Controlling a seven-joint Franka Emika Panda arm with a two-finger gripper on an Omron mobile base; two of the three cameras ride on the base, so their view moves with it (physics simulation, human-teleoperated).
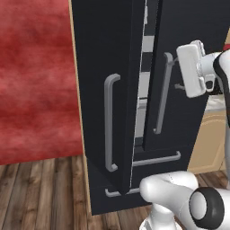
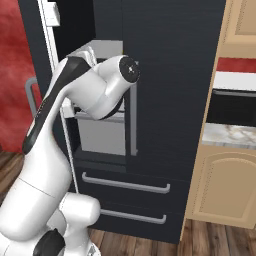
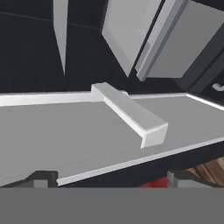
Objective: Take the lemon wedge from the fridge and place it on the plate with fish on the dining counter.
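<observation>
From the left base view I see a red wall (image 1: 36, 81) on the far left, then the fridge (image 1: 101, 54), black, with its left door (image 1: 112, 112) swung partly out toward me and a long grey bar handle (image 1: 109, 123) on it. Through the gap between the doors I make out pale grey shelves (image 1: 143, 85), then the right door's handle (image 1: 162, 92), and at the right my white hand (image 1: 195, 69) held up in front of that door, just beside the handle. A wood floor (image 1: 40, 193) runs along the bottom, with drawer handles (image 1: 157, 159) low on the fridge. The right base view gives what the left cannot: my own arm (image 2: 55, 125) blocks most of the opening, with a grey shelf bin (image 2: 102, 132) behind it, two lower drawer bars (image 2: 125, 185), and to the right a tan cabinet (image 2: 225, 185) under a marble top (image 2: 230, 135). The hand view looks at the flat grey inner face of the open left door with a door bin sticking out from it, dark fridge wall behind, and a strip of wood floor at lower right. The gripper (image 3: 111, 178) stands spread to its widest, its tips (image 3: 41, 177) far apart at the bottom edge, with nothing between them. I cannot find the lemon wedge anywhere; where it lies I cannot tell.
</observation>
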